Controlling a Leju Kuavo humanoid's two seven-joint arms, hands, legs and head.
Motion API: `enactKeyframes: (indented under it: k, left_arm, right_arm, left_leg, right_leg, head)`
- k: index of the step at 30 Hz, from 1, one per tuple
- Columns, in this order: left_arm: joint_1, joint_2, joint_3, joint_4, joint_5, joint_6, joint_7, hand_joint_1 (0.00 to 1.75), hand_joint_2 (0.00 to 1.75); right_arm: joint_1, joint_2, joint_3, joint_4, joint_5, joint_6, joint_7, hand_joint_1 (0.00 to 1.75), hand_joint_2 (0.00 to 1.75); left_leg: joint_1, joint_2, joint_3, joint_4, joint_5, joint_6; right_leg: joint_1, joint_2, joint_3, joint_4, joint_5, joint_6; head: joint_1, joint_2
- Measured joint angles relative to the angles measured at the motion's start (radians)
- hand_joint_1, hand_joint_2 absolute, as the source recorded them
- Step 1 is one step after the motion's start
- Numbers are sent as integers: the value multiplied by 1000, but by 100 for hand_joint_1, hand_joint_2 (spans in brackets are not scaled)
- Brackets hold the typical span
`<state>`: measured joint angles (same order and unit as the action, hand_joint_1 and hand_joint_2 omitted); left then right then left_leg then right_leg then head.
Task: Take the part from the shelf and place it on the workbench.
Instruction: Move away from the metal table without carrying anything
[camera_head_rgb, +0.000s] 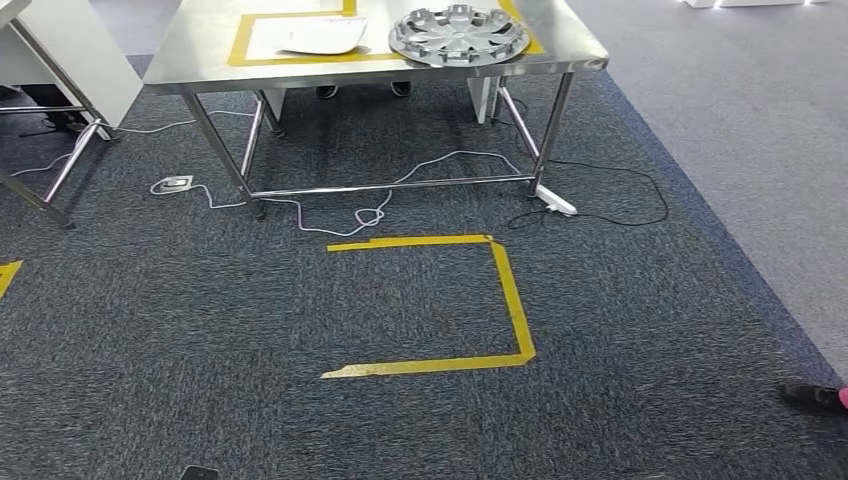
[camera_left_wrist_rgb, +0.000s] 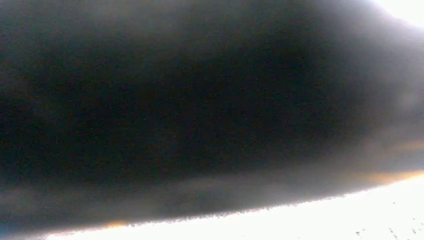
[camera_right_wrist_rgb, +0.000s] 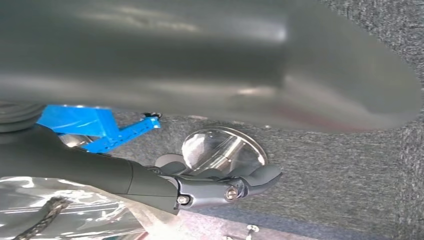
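Item 1, right hand (camera_right_wrist_rgb: 210, 187): the fingers (camera_right_wrist_rgb: 255, 177) are lying close together and lightly curled, hanging low over the carpet floor (camera_head_rgb: 400, 300). A shiny round metal disc (camera_right_wrist_rgb: 222, 147) is showing just behind them. Whether they are touching it or holding anything cannot be told.

Item 2, left hand: its wrist view is giving a dark blur, so the state of its fingers cannot be told.

Item 3, wheel cover (camera_head_rgb: 458, 35), silver and round, taken to be the part: it is lying flat on the steel desk (camera_head_rgb: 200, 50), toward the desk's right end and partly over a yellow-taped marking. It is sitting ahead and slightly right of centre in the head view, well apart from both hands. Being round, it is offering no long axis. The right hand is judged the nearer. If this is the part, the placing looks done.

Item 4, surroundings: a white sheet (camera_head_rgb: 315, 35) is lying beside the wheel cover. A yellow tape outline (camera_head_rgb: 515, 300) and cables (camera_head_rgb: 450, 160) are lying on the floor, and a person's shoe (camera_head_rgb: 810, 395) is standing at the right edge.
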<state>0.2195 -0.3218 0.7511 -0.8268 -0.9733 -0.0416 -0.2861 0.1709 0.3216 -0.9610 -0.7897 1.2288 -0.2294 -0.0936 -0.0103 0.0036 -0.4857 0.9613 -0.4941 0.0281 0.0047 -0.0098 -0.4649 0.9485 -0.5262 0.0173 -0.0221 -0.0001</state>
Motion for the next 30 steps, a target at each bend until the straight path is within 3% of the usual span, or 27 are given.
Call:
enactKeyframes:
  k: [3,7,12,30]
  left_arm:
    - [1,-1,-8,0,9,0,8,0,0]
    - [3,-1,-17,0,17,0,12,0,0]
    - [4,-1,-25,-1,27,0,15,0,0]
    - [5,-1,-25,-1,27,2,16,0,0]
  right_arm:
    - [-3,-1,-4,2,-7,1,0,0,0]
    - [-3,-1,-7,3,-21,4,1,0,0]
    - [-3,-1,-11,5,-46,15,4,0,0]
    - [-4,-1,-15,6,-66,25,8,0,0]
  left_leg:
    - [-3,-1,-4,-4,2,-5]
    - [-8,-1,-8,-1,4,2]
    - [-12,-1,-12,1,8,8]
    - [-11,-1,-14,1,11,6]
  right_leg:
    - [0,5,-7,-6,2,-19]
    - [-5,6,-10,-7,10,-5]
    - [-8,6,-14,-7,16,4]
    - [-8,6,-21,-3,17,6]
  head:
    - [10,0]
    - [10,0]
    - [9,0]
    - [9,0]
